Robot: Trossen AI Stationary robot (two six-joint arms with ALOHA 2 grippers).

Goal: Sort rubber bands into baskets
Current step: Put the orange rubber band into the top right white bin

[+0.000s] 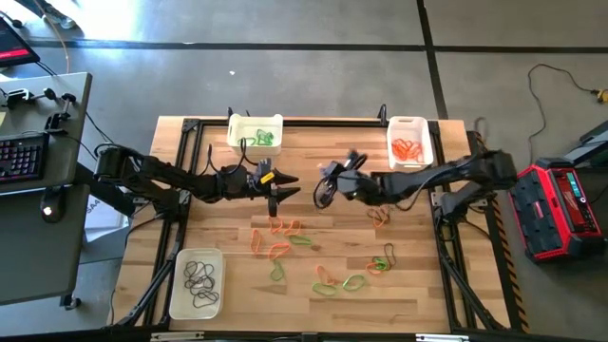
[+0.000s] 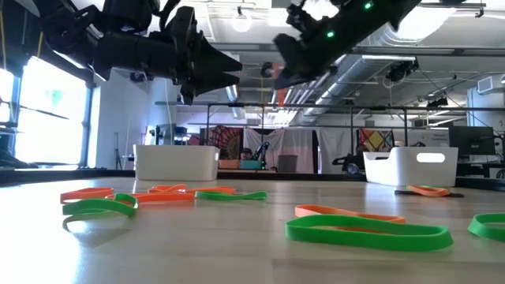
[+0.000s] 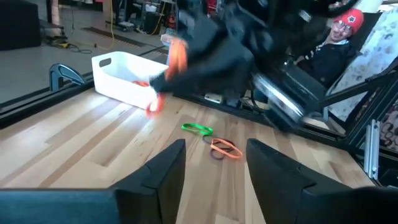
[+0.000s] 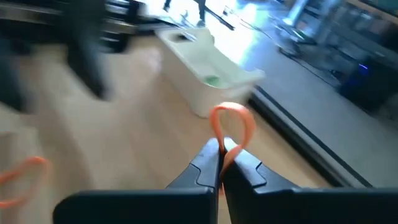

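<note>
Sorting partly done: right claw (image 4: 221,163) pinches an orange band (image 4: 231,127), left claw (image 3: 214,165) gapes empty, loose bands (image 1: 285,237) remain on the table.

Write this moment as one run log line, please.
right gripper: shut on orange band | left gripper: open, empty | both above table

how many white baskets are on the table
3. One basket sits at the far edge left of centre with green bands, one at the far right with orange bands, one at the near left corner with dark bands. None looks hidden.
</note>
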